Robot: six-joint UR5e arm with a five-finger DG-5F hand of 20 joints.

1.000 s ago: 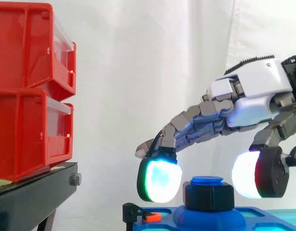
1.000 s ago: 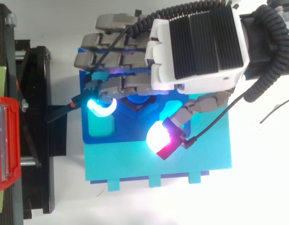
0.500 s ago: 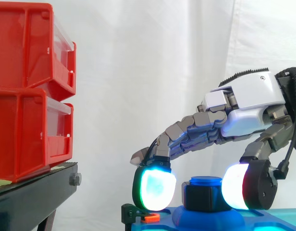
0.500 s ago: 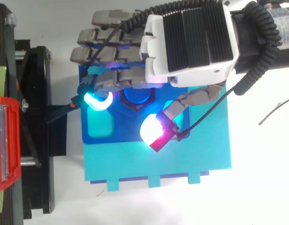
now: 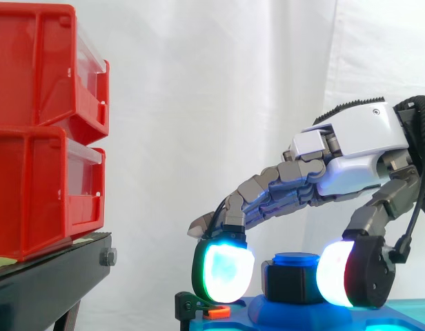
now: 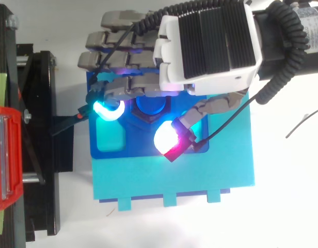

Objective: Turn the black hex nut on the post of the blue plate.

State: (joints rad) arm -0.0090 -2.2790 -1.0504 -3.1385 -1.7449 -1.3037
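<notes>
1. A white cloth curtain [image 5: 199,103] hangs behind the whole scene.
2. Two red plastic bins [image 5: 33,138] with clear fronts are stacked at the left of the side view.
3. The bins rest on a black metal stand [image 5: 50,276], which runs down the left edge of the top view.
4. A flat blue plastic plate [image 6: 210,175], dark blue on one part and lighter on the rest, lies just beside the stand on a white surface.
5. The grey and white robot hand [image 5: 350,145] reaches in from the right and arches low over the plate's dark part, directly above the nut. It does not grip the nut.
6. The black hex nut [image 5: 290,281] sits on the post, upright, close above a raised blue base on the plate.
7. The round blue top of the post [image 5: 297,259] shows just above the nut.
8. A small orange tab [image 5: 216,312] sits at the plate's left edge, in a black clip.
</notes>
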